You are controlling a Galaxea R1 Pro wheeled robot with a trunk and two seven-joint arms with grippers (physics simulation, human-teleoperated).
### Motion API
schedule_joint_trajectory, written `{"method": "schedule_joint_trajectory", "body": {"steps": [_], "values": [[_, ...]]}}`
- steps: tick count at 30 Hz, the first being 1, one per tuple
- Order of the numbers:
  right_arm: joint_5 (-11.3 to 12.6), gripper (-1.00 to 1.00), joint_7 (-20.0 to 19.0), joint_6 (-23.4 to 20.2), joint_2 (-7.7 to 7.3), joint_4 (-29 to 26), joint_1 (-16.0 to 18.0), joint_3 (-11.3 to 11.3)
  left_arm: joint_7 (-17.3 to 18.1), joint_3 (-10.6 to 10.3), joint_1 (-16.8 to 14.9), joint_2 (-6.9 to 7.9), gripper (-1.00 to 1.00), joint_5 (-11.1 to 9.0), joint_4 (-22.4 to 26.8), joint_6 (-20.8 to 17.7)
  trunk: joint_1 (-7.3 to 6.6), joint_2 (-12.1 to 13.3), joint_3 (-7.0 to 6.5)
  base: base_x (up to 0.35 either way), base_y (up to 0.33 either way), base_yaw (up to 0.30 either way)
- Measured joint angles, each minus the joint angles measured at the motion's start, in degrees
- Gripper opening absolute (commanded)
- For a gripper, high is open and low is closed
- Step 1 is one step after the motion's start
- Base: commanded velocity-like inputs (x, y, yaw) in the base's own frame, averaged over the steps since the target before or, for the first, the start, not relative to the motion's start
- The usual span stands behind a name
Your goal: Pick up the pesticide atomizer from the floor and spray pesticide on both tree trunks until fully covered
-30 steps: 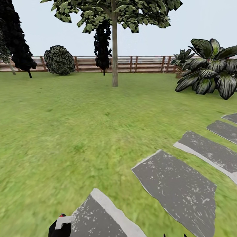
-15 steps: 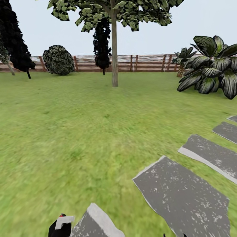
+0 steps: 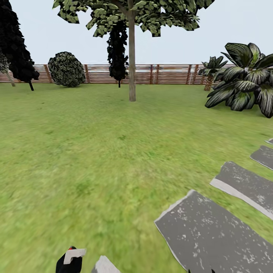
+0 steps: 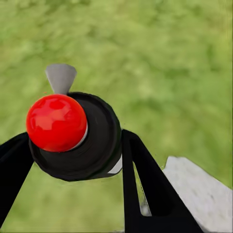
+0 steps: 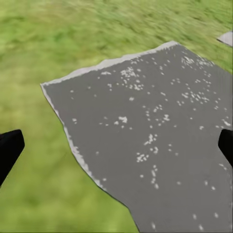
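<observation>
The pesticide atomizer [image 4: 73, 138] is a dark cylinder seen cap-on, with a red dot [image 4: 56, 122] and a grey nozzle tab. My left gripper [image 4: 73, 160] is shut on it, one black finger on each side. In the head view the atomizer [image 3: 70, 259] pokes up at the lower left edge. One tree stands far ahead on the lawn, its straight tan-grey trunk [image 3: 132, 72] rising to a green crown [image 3: 132, 15]. My right gripper [image 5: 118, 145] is open and holds nothing; it hangs over a stepping slab [image 5: 155, 141].
Dark-grey stepping slabs [image 3: 216, 235] run along the right of the lawn. A striped-leaf plant [image 3: 246, 81] stands at the right. The brown slat fence [image 3: 167, 74] closes the far side, with a round bush [image 3: 67, 69] and near-black cone trees [image 3: 15, 41] before it.
The whole view has moved forward over the lawn, so the slabs slid down and right in the picture. The atomizer stays in my left gripper's hold.
</observation>
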State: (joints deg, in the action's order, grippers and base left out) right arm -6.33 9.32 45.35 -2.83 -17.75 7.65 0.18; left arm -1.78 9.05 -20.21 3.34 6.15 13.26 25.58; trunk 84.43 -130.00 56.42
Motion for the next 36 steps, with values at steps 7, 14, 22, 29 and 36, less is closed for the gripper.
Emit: {"method": "schedule_joint_trajectory", "body": {"steps": [7, 14, 22, 29, 36], "values": [[0.00, 1.00, 0.00, 0.00, -0.02, 0.00, 0.01, 0.00, -0.02, 0.00, 0.00, 0.00, -1.00, 0.00, 0.00, -0.04, 0.00, 0.00, 0.00, 0.344, 0.000, 0.000], [0.00, 1.00, 0.00, 0.00, -0.04, 0.00, 0.00, 0.00, -0.04, 0.00, 0.00, 0.00, -1.00, 0.00, 0.00, -0.09, 0.00, 0.00, 0.00, 0.344, 0.000, 0.000], [0.00, 1.00, 0.00, 0.00, -0.02, 0.00, 0.02, 0.00, 0.00, 0.00, 0.00, 0.00, -1.00, 0.00, 0.00, -0.09, 0.00, 0.00, 0.00, 0.344, 0.000, 0.000], [0.00, 1.00, 0.00, 0.00, -0.03, 0.00, 0.00, 0.00, 0.01, 0.00, 0.00, 0.00, -1.00, 0.00, 0.00, -0.09, 0.00, 0.00, 0.00, 0.344, 0.000, 0.000], [0.00, 1.00, 0.00, 0.00, -0.03, 0.00, 0.00, 0.00, 0.01, 0.00, 0.00, 0.00, -1.00, 0.00, 0.00, -0.09, 0.00, 0.00, 0.00, 0.344, 0.000, 0.000]]}}
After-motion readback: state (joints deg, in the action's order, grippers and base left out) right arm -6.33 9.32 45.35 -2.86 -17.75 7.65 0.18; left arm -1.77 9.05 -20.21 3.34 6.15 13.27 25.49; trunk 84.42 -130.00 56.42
